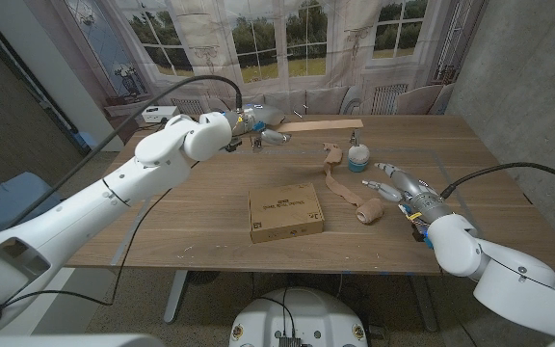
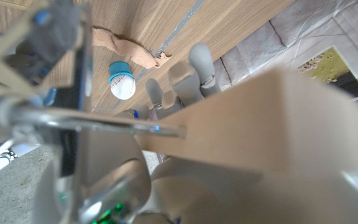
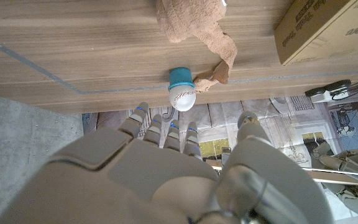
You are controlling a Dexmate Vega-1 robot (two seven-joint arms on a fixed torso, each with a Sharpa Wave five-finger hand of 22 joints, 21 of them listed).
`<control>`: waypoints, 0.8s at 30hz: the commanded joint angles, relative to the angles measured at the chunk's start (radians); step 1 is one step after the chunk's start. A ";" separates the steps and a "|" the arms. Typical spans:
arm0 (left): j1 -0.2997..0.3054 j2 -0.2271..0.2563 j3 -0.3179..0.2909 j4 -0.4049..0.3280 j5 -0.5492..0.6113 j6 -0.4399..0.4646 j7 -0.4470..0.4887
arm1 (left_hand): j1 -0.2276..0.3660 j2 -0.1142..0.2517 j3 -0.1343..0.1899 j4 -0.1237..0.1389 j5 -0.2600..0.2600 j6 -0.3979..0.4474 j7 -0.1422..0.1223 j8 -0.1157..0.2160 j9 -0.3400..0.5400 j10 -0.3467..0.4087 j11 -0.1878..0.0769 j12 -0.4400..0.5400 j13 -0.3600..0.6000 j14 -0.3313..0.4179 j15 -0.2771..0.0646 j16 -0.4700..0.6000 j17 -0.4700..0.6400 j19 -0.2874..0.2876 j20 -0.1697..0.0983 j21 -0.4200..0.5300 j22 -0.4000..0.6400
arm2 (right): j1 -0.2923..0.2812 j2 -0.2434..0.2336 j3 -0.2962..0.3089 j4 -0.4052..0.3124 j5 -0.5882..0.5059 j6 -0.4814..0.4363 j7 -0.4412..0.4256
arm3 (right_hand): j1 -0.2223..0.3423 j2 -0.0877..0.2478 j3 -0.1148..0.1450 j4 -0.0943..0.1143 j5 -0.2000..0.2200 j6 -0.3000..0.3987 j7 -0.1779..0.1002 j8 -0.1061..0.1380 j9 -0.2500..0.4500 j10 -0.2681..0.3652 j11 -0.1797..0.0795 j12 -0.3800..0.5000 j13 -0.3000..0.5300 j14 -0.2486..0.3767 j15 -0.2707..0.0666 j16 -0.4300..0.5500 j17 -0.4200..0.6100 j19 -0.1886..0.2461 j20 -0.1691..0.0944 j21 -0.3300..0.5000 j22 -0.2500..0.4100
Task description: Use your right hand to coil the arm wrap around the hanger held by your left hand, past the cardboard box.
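Note:
My left hand (image 1: 255,127) grips a wooden hanger (image 1: 322,126) above the table's far middle; the bar points right. In the left wrist view the hanger's bar (image 2: 247,137) is blurred and close, its metal hook (image 2: 92,118) beside my fingers (image 2: 180,81). The tan arm wrap (image 1: 347,188) lies partly unrolled on the table, one end under the hanger's tip, the roll (image 1: 369,213) at the near right. My right hand (image 1: 403,185) hovers just right of the roll, fingers apart, holding nothing. The right wrist view shows that hand (image 3: 166,168) short of the roll (image 3: 188,18).
A flat cardboard box (image 1: 285,212) lies at the table's middle, left of the wrap. A baseball on a blue stand (image 1: 357,159) sits beside the wrap's far end, near my right fingertips. The table's right edge (image 1: 509,183) is close to my right arm.

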 commanded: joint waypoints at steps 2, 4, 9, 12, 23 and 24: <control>0.015 0.020 -0.020 -0.012 -0.014 0.011 0.013 | -0.022 0.008 0.016 0.007 0.005 0.006 0.008 0.008 -0.003 -0.002 0.000 0.006 0.002 0.000 -0.001 0.008 0.004 -0.005 -0.021 0.007 -0.006 | 0.164 -0.065 -0.193 -0.060 -0.078 -0.197 0.078 | 0.006 -0.014 -0.003 -0.004 -0.003 -0.016 -0.004 -0.002 0.003 0.001 -0.006 0.000 0.004 0.009 -0.002 0.003 0.000 0.021 0.011 0.006 0.002; 0.020 0.024 -0.025 -0.014 -0.017 0.015 0.016 | -0.023 0.008 0.017 0.007 0.005 0.005 0.007 0.010 0.000 -0.001 0.000 0.006 0.002 -0.002 -0.002 0.007 0.003 -0.007 -0.023 0.010 -0.005 | 0.205 -0.064 -0.240 -0.065 -0.100 -0.234 0.098 | 0.008 -0.016 -0.004 -0.004 -0.002 -0.020 -0.004 -0.002 0.003 0.000 -0.008 0.000 0.004 0.013 -0.002 0.005 0.000 0.025 0.013 0.007 0.002; 0.033 0.035 -0.039 -0.017 -0.024 0.022 0.032 | -0.026 0.008 0.020 0.007 0.006 0.005 0.007 0.013 -0.002 0.002 -0.003 0.007 0.002 -0.003 -0.002 0.009 0.005 -0.008 -0.023 0.013 -0.007 | 0.294 -0.064 -0.347 -0.065 -0.156 -0.291 0.144 | 0.024 -0.041 -0.009 -0.011 0.008 -0.027 -0.011 0.004 0.004 0.002 0.021 0.002 0.005 0.039 0.012 0.011 -0.001 0.052 0.014 0.014 0.002; 0.038 0.041 -0.045 -0.016 -0.030 0.022 0.039 | -0.027 0.008 0.022 0.007 0.006 0.005 0.009 0.015 -0.004 0.000 -0.001 0.007 0.002 -0.001 -0.002 0.010 0.004 -0.010 -0.023 0.017 -0.006 | 0.337 -0.059 -0.393 -0.064 -0.179 -0.322 0.169 | 0.032 -0.048 -0.010 -0.012 0.012 -0.030 -0.008 0.006 0.004 0.009 0.044 0.005 0.005 0.049 0.016 0.013 -0.001 0.063 0.013 0.016 0.002; 0.043 0.053 -0.060 0.001 -0.063 0.013 0.063 | -0.033 0.009 0.027 0.007 0.006 0.002 0.009 0.018 -0.012 -0.001 0.000 0.006 0.002 -0.001 -0.002 0.013 0.007 -0.011 -0.024 0.022 -0.017 | 0.475 -0.054 -0.543 -0.065 -0.239 -0.419 0.289 | 0.041 -0.061 -0.014 -0.011 0.017 -0.035 -0.006 0.007 0.005 0.006 0.042 0.004 0.005 0.065 0.013 0.015 -0.001 0.078 0.017 0.018 0.002; 0.042 0.053 -0.060 0.003 -0.066 0.011 0.064 | -0.033 0.009 0.027 0.007 0.006 0.002 0.008 0.019 -0.013 0.000 0.000 0.006 0.002 -0.002 -0.002 0.012 0.005 -0.011 -0.023 0.023 -0.019 | 0.489 -0.053 -0.560 -0.066 -0.247 -0.430 0.299 | 0.042 -0.062 -0.015 -0.011 0.017 -0.036 -0.006 0.007 0.005 0.006 0.041 0.004 0.005 0.068 0.015 0.016 -0.001 0.080 0.018 0.018 0.002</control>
